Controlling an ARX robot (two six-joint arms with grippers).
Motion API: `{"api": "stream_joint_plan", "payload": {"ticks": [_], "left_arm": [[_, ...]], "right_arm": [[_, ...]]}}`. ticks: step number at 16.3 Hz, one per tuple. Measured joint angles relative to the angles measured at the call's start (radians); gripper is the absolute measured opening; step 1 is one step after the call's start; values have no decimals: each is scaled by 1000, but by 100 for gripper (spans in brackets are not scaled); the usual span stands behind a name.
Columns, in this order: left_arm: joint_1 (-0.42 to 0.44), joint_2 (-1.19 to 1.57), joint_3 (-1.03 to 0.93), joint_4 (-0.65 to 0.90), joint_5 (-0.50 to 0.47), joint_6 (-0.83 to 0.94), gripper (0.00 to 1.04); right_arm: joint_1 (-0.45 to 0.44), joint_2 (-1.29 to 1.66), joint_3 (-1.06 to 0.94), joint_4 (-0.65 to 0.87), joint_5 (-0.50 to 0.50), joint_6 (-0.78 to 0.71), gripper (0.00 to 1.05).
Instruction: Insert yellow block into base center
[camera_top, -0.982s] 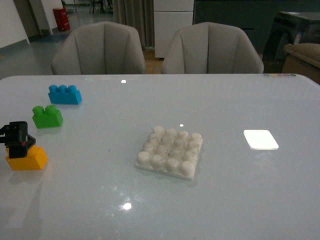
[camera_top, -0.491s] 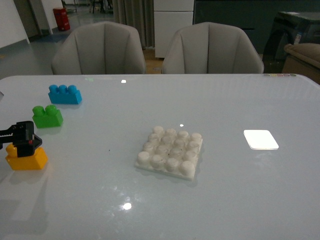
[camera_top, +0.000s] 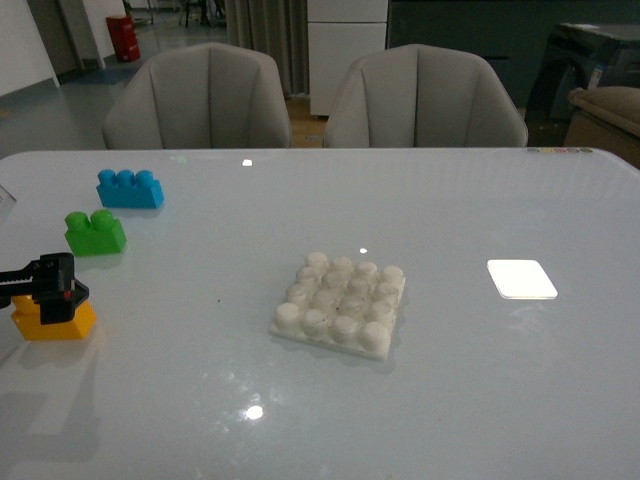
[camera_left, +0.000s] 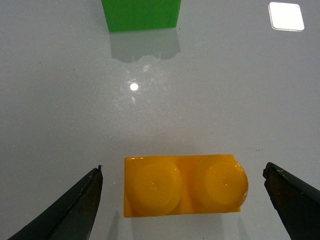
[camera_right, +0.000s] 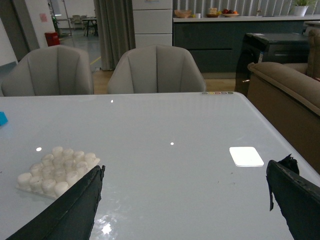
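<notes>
Left gripper (camera_left: 182, 170) hovers over the small yellow-orange two-stud plastic brick (camera_left: 185, 186), well left of the square white studded plastic base (camera_top: 340, 305) on the worktop (camera_top: 480, 390). Its fingers (camera_left: 75, 210) are spread wide past the brick's short ends. Light, rigid, probably slick, the brick is best pinched on its flat end faces.

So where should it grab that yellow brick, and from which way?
Probably from straight above, pinching the yellow block on its two short end faces, below the studs. Those faces look flat and parallel, the block sits studs up, and the open left gripper straddles it end to end. The rounded studs would likely slip.
</notes>
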Motion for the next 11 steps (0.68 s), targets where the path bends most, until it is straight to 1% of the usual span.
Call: {"api": "stream_joint_plan", "payload": {"ticks": [1,2,3,4,5,7,11], "left_arm": [[-1,4,3,-5,2,4,98],[-2,9,4,-8,2,15,95],[-3,11,6,-12,1,16,81],[-3,11,6,-11,1,18,74],[-5,11,8,4,-2,25,63],[-5,11,17,-4,-4,27,59],[-12,-5,13,-19,-4,27,59]], "right_arm": [[0,0,0,0,0,0,98],[0,0,0,0,0,0,98],[0,0,0,0,0,0,98],[0,0,0,0,0,0,98],[0,0,0,0,0,0,98],[0,0,0,0,0,0,98],[0,0,0,0,0,0,98]]}}
